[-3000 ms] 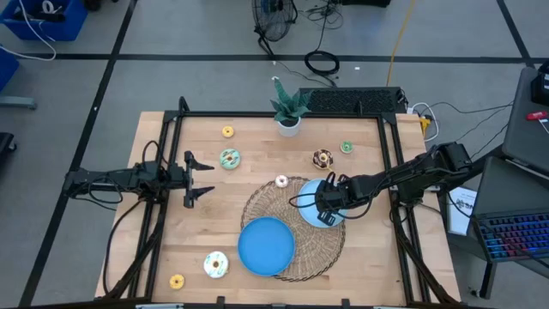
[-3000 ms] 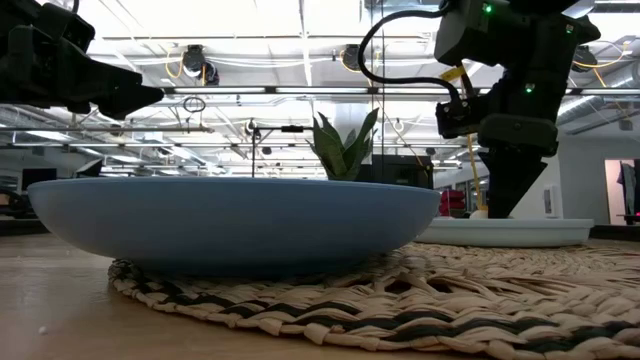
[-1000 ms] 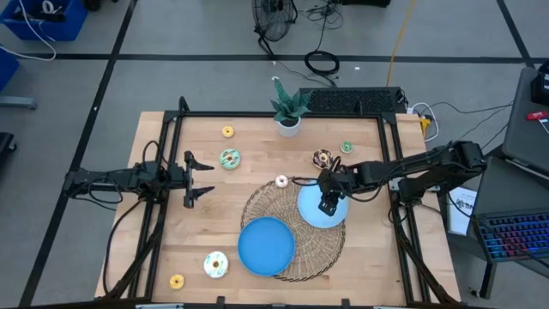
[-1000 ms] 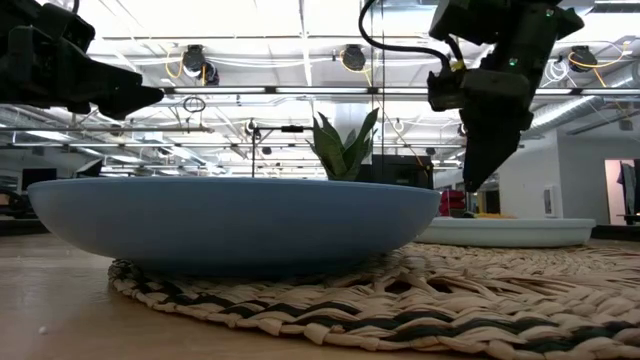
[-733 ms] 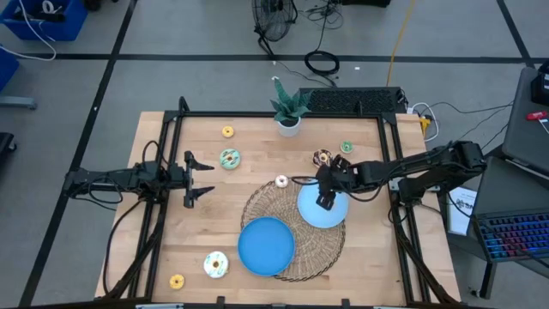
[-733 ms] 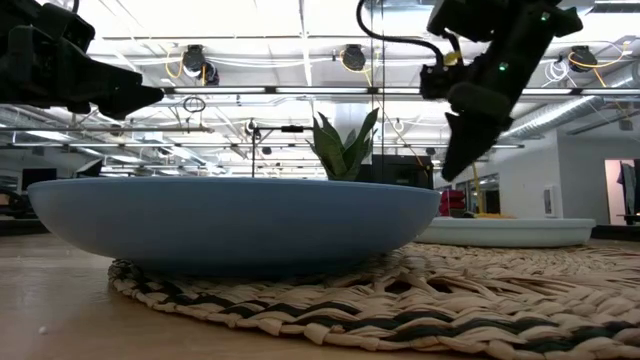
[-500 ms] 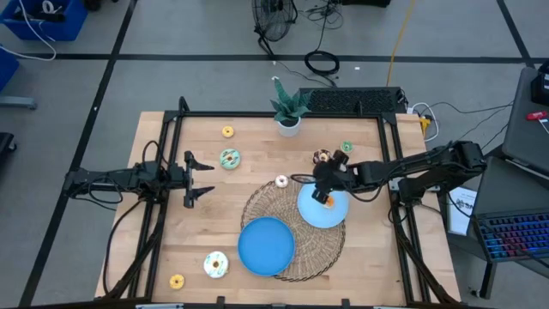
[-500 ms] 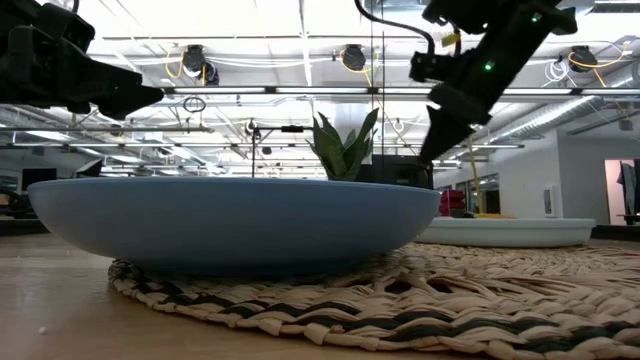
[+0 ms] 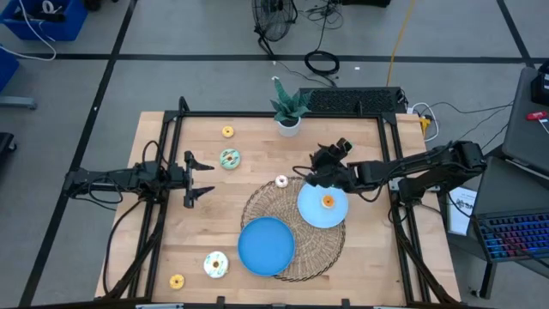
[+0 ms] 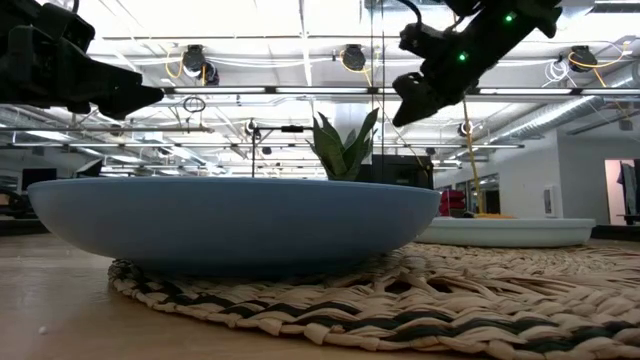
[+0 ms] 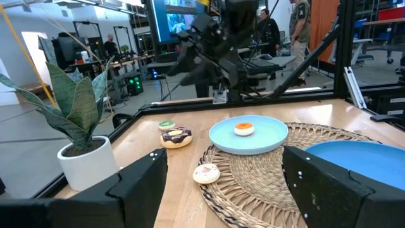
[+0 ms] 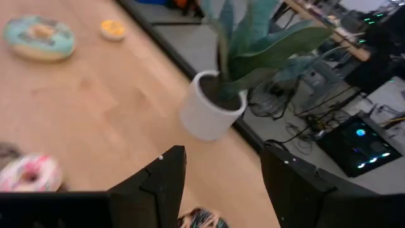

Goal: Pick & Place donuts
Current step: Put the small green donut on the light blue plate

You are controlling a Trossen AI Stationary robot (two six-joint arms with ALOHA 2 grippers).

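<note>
An orange donut (image 9: pixel 327 201) is lying alone on the lighter blue plate (image 9: pixel 311 212), which sits on the woven mat (image 9: pixel 257 206) at the right of the bench (image 9: pixel 257 142), so that plate is likely serving as the drop spot. The right pincer (image 9: pixel 319 160) is hanging empty with its fingers apart, just beyond the plate's far rim and close to the chocolate donut (image 11: pixel 176 137), which looks like its next pick. The pink donut (image 9: pixel 281 181) is lying at the mat's far edge, to its left. The left pincer (image 9: pixel 204 177) is waiting open at the left.
</note>
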